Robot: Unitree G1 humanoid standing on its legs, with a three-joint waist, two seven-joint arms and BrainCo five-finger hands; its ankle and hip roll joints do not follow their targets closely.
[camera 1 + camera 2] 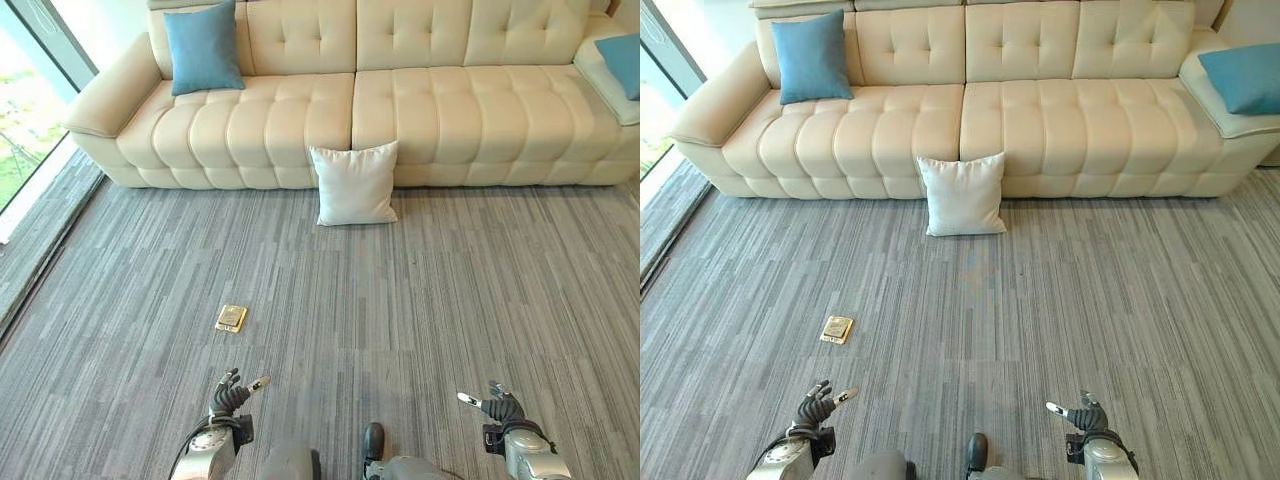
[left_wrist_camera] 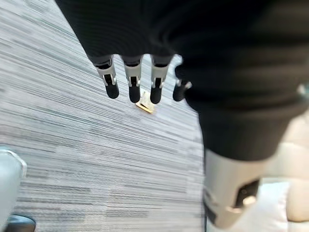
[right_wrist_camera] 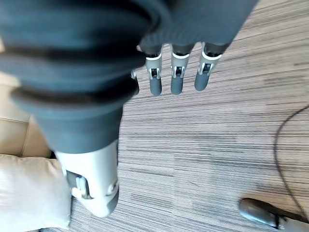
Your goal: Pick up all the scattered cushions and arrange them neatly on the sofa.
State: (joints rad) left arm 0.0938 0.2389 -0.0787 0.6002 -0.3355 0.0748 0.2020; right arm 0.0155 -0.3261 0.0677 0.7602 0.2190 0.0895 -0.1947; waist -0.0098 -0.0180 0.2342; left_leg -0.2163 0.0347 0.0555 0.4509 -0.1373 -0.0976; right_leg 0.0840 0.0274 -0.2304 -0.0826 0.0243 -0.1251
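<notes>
A white cushion [image 1: 354, 184] stands on the grey carpet, leaning against the front of the cream sofa [image 1: 430, 110] near its middle. One blue cushion [image 1: 203, 46] rests upright against the sofa's left backrest. Another blue cushion [image 1: 1244, 77] lies on the sofa's right end. My left hand [image 1: 229, 397] hangs low at the near left, fingers relaxed and holding nothing. My right hand [image 1: 500, 408] hangs at the near right, also open and empty. Both are far from the white cushion, which also shows at the edge of the right wrist view [image 3: 29, 193].
A small brass floor plate [image 1: 231, 318] is set in the carpet ahead of my left hand. A glass wall [image 1: 30, 90] runs along the left side. Open carpet lies between me and the sofa.
</notes>
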